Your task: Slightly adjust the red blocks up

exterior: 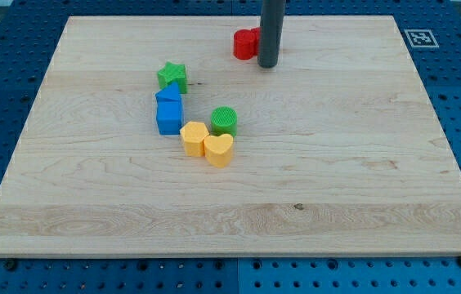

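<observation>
1. Right now my tip [267, 64] is resting on the wooden surface [361, 180] near the view's top, touching the right side of the red block [245, 44].
2. The rod is hiding part of the red block, so its shape is hard to tell.
3. I have no fingers, only a dark rod.
4. Off to the left, a green star [172, 77] is sitting above two blue blocks [168, 110] that are touching.
5. A green cylinder [224, 121] is standing just beside a yellow hexagon [194, 138] and a yellow heart [219, 150].
</observation>
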Robot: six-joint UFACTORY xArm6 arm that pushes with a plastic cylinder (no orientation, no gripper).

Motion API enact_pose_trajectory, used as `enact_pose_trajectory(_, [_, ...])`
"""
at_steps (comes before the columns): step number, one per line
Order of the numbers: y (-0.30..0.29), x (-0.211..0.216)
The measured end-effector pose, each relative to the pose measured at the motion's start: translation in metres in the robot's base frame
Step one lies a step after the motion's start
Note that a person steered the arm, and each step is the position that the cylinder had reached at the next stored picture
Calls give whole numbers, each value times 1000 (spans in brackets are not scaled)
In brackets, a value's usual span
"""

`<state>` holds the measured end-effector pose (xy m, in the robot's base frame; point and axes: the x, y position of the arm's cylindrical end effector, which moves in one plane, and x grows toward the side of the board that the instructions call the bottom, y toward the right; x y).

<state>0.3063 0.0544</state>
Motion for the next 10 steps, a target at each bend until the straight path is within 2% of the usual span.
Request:
enact_pose_trajectory(5, [-3,0])
enact_pose_trajectory(8, [15,0])
enact_pose_trajectory(10, [15,-15])
